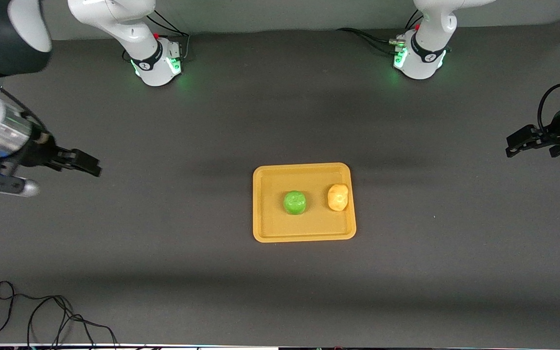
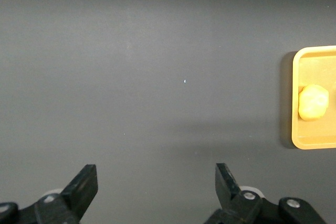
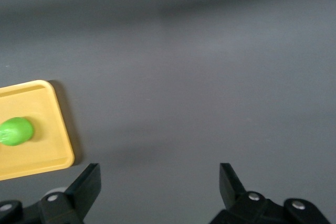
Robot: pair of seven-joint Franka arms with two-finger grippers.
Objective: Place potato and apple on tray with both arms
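Dark grey bench [image 1: 163,253] with the tray [image 1: 265,228] near its middle. The apple [image 1: 294,202] sits on the tray's floor about centrally; the potato [image 1: 338,197] lies beside it toward the left arm's end, close to the rim there, the two apart and not touching. The right gripper [image 1: 96,168] hangs above bare bench at the right arm's end, well apart from the tray, fingers spread and holding nothing; much of its arm is cut off by the frame edge. The left gripper [image 1: 508,147] hangs above bare bench at the left arm's end, likewise spread and empty (only its wrist and part of its cable show in the front view). In the left wrist view the tray appears partly cropped and the potato [image 2: 313,102] whole; in the right wrist view the apple [image 3: 16,131] is cropped at the edge. A loose black cable [image 1: 42,311] lies on the bench at the edge nearest the front camera, partly out of frame
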